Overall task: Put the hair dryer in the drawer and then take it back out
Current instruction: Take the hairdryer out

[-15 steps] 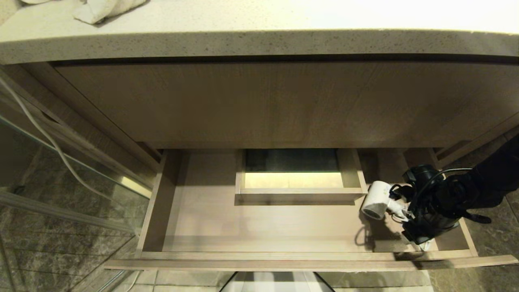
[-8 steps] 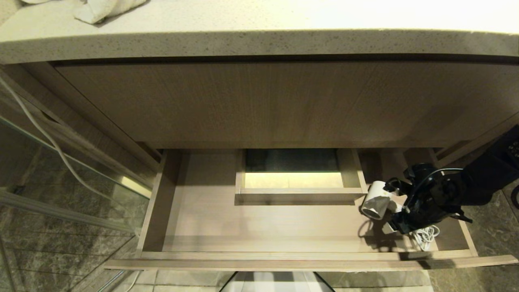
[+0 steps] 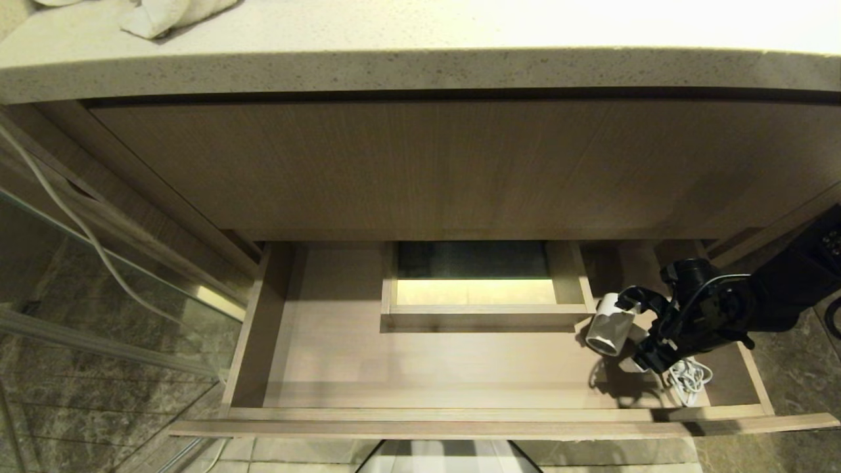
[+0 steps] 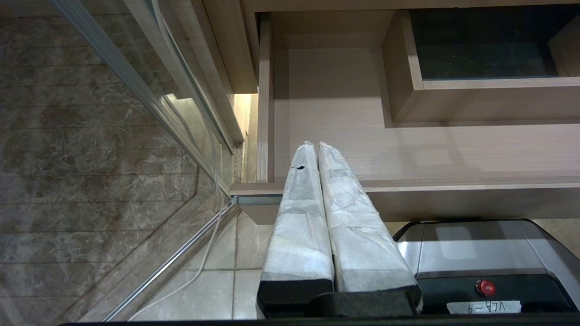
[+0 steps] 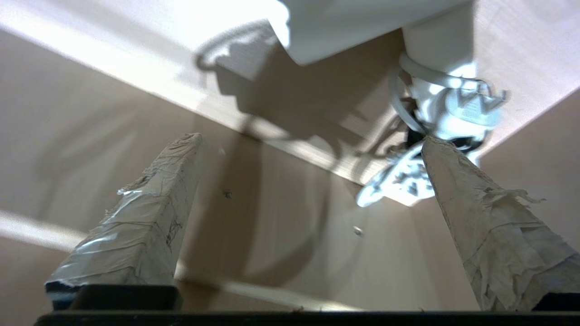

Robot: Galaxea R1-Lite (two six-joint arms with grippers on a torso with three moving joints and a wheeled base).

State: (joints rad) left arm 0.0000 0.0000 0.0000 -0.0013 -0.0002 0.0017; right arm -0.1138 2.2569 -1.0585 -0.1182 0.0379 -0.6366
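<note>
The right gripper (image 3: 647, 332) has let go of the hair dryer (image 3: 606, 326) within the last sec: its jaws now stand wide open, w/ nothing between them in the right wrist view, and it has come down a little at the right side of the drawer (image 3: 460, 420). The dryer now lies on the drawer floor, at the right end, just beside the corner of the boxed cut-out (image 3: 486, 315), barrel mouth facing the front; its cord (image 3: 688, 382) is in a loose bundle near the front-right corner. So I judge the first half of the task is done, and the next step is probably to grasp it again and lift it out. The cord lies just beside the gripper and could catch a finger; the cut-out wall leaves little room on the dryer's left. The left gripper (image 4: 312, 149) is parked in front of the drawer's left end, jaws closed, holding nothing. A towel (image 3: 164, 16) lies on the counter (image 3: 420, 66) above.
</note>
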